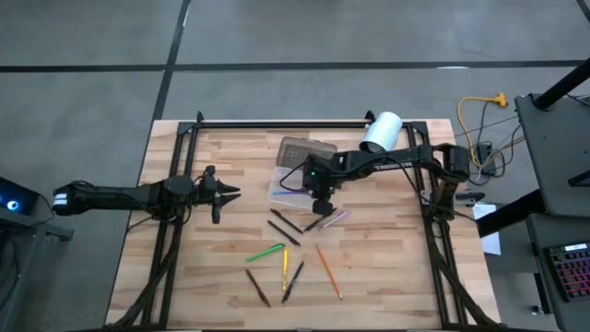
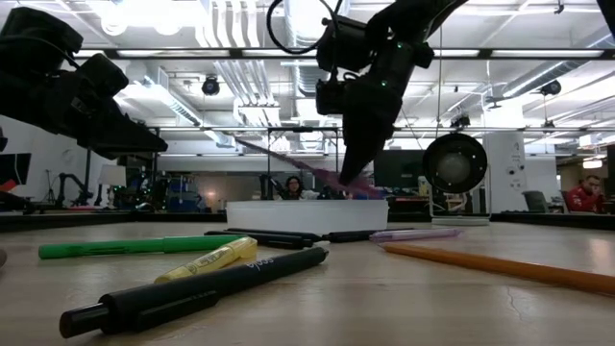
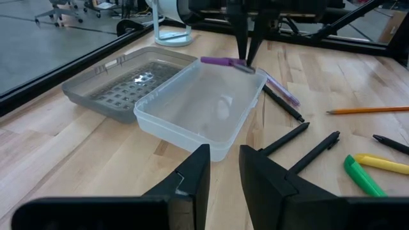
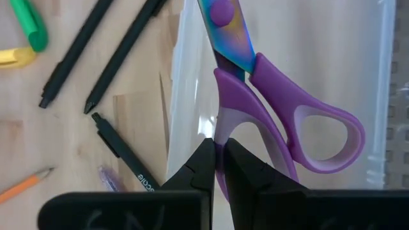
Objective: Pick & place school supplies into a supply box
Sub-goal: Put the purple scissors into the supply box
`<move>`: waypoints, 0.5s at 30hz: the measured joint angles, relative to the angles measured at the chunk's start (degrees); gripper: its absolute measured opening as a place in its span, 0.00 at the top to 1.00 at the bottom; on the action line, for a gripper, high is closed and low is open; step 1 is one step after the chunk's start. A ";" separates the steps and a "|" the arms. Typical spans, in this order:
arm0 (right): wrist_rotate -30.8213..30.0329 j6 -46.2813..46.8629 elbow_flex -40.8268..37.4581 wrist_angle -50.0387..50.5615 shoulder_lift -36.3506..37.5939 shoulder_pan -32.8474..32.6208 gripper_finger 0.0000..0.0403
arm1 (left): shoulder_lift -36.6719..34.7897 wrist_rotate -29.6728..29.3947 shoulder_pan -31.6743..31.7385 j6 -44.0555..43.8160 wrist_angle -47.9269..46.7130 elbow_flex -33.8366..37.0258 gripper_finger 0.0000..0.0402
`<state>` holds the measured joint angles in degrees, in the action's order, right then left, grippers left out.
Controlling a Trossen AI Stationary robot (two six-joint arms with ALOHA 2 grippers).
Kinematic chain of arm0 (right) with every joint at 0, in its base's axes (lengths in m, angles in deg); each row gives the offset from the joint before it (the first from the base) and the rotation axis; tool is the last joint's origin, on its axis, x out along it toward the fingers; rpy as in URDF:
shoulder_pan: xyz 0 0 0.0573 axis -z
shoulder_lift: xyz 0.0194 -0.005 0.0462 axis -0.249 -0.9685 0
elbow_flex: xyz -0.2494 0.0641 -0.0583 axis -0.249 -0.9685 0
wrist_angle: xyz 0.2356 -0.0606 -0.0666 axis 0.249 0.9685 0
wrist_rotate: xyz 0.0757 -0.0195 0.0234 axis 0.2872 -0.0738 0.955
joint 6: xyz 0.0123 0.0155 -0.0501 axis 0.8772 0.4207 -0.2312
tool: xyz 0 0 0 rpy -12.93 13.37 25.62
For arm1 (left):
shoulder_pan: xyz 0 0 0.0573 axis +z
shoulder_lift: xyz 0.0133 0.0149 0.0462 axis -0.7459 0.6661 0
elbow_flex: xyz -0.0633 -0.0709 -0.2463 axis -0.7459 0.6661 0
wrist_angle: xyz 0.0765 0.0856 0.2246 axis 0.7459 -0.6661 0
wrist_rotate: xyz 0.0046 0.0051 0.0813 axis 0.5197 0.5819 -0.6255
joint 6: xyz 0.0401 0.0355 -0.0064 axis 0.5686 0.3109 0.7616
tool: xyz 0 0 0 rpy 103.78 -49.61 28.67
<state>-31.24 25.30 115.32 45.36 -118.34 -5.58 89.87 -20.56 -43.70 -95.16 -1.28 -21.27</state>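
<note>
While right fingers (image 4: 219,160) clamp purple scissors (image 4: 268,96), left fingers (image 3: 223,172) narrowly parted over wooden tabletop (image 1: 387,277)

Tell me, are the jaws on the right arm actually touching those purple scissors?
Touching. In the right wrist view the right gripper has its jaws pinched shut on a handle of the purple scissors.

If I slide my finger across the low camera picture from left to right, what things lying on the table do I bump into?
Black pen → green marker → yellow highlighter → clear supply box → light purple pen → orange pencil.
</note>
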 joint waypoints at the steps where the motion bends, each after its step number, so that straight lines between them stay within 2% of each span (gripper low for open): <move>1: 0.00 0.00 0.00 -0.08 -0.42 0.00 0.97 | 0.00 -0.01 0.00 -0.01 -0.02 0.00 0.83; 6: -0.57 -0.70 0.31 0.00 -2.34 0.02 0.97 | 0.00 0.00 -0.02 -0.02 -0.02 0.00 0.83; 15: -6.23 -0.04 0.94 0.16 -2.49 0.07 0.97 | 0.00 -0.02 -0.02 0.00 -0.02 0.00 0.83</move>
<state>-37.47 25.25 116.26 45.52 -120.83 -5.51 89.87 -20.59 -43.72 -95.17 -1.30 -21.27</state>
